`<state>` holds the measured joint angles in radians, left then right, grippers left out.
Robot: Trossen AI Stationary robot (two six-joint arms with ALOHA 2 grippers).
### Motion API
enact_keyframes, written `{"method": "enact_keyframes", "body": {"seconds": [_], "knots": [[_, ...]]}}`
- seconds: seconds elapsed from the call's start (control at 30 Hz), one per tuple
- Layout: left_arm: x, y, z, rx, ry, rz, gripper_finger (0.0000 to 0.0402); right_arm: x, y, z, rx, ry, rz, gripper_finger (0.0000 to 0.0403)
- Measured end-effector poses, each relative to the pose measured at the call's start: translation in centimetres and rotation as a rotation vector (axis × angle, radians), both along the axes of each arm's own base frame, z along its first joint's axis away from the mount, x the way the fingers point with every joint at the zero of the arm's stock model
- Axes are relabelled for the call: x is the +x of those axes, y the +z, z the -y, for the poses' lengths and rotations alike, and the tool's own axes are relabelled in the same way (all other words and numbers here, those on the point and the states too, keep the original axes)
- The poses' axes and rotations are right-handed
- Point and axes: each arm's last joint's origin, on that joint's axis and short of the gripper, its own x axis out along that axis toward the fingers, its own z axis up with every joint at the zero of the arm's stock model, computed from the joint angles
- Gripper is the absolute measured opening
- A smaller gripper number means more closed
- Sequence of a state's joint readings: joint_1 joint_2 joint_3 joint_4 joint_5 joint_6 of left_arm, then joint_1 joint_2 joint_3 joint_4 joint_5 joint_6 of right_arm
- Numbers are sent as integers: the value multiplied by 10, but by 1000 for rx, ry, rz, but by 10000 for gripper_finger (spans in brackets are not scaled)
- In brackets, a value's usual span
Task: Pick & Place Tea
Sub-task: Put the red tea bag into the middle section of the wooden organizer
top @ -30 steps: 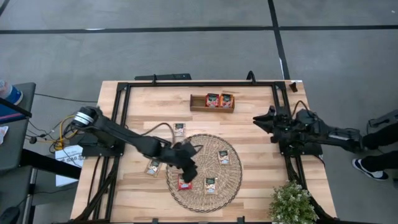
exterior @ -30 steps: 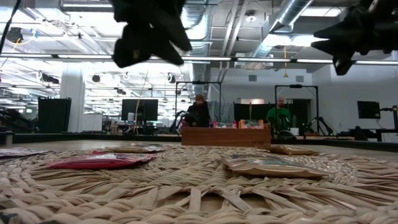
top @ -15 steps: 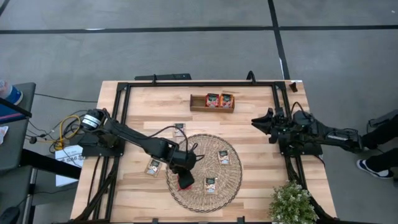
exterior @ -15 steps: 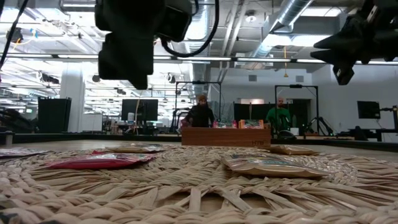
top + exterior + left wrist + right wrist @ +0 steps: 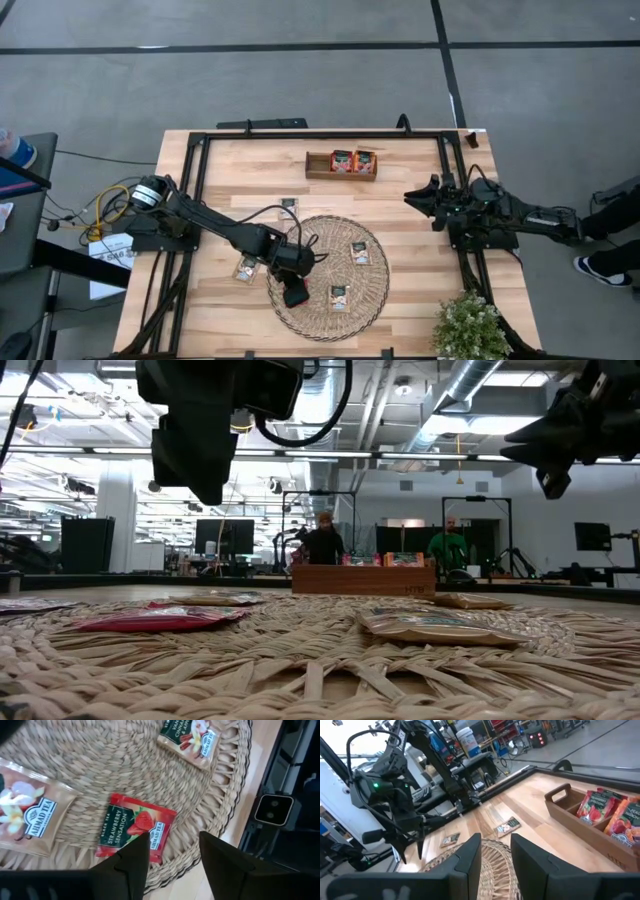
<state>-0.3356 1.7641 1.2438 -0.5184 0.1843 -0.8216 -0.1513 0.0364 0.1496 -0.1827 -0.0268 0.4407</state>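
L tool (image 5: pixel 171 854), fingers spread, grasping nothing, hangs over a flat square red foil strawberry tea sachet (image 5: pixel 136 832) lying on the round coarse-woven straw mat (image 5: pixel 372 290), lower centre of high view. Cream sachets (image 5: pixel 360 253) lie nearby. R tool (image 5: pixel 412 196) waits mid-right over the pale wood tabletop (image 5: pixel 410 240); it's partly open, holding nothing.

A light wooden table (image 5: pixel 410 280) with a black metal frame (image 5: pixel 196 150) along its edges carries everything. A round woven mat (image 5: pixel 368 292) lies on its near middle. A long brown wooden tray (image 5: pixel 318 165) sits toward the far side, apart from the mat. Two tea sachets lie straight on the bare wood: one (image 5: pixel 288 203) just beyond the mat's far rim, another (image 5: pixel 245 269) beside its left edge. A small green plant (image 5: pixel 468 326) stands at the near right corner.
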Motion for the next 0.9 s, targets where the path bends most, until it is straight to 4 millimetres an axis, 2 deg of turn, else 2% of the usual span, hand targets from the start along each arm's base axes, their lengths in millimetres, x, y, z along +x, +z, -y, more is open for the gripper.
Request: {"method": "enact_keyframes", "body": {"seconds": [0.33,0.5,0.9], "knots": [[0,0,0,1,-1,5,172,0,0,0,-2,-1,-5,98],[-1,-2,-1,46,-55,1,177,0,0,0,-2,-1,-5,98],[-2,-4,-3,124,-66,16,267,0,0,0,-3,-1,-5,98]]}}
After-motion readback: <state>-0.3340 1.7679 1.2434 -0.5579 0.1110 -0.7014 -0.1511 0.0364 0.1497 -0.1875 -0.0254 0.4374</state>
